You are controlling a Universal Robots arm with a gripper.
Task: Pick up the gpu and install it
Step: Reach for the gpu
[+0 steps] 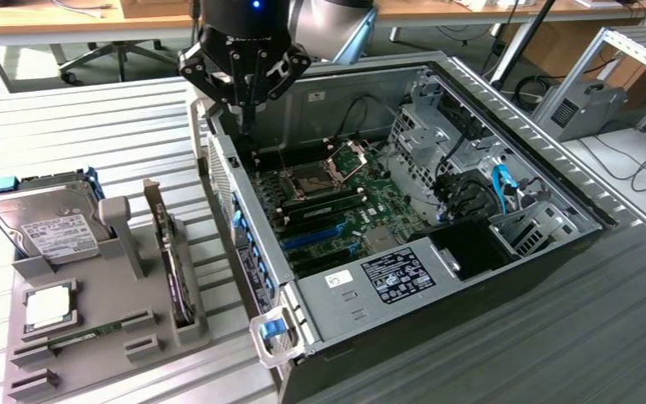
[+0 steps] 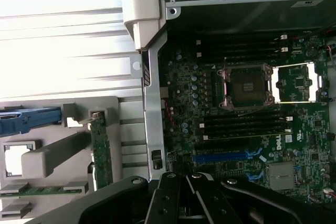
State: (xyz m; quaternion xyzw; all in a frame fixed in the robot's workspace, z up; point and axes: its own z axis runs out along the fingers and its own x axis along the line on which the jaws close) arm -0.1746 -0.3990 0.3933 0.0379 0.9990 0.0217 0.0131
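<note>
The gpu [image 1: 172,252] stands on edge in the grey holder [image 1: 87,364] beside the computer case [image 1: 323,316]. Over the case's wall hovers the end effector [image 1: 246,103], shut and empty. A clean pickup needs the jaws squared to the card's top edge.

The tabletop [image 1: 87,118] is bare ribbed metal, pale and matt with a soft sheen. At the exterior view's centre and right, the computer case [image 1: 340,316] is dull grey sheet metal. Its motherboard [image 1: 340,206] is dark green lacquered board with a shiny metal socket frame. At the exterior view's lower left, the holder [image 1: 121,231] is smooth, matt grey plastic. The hard drive [image 1: 43,220] has a glossy silver metal face, a white paper label and a blue plastic frame. The gpu [image 2: 100,150] shows matt green board. The hand [image 1: 246,126] is black with a slight sheen.
</note>
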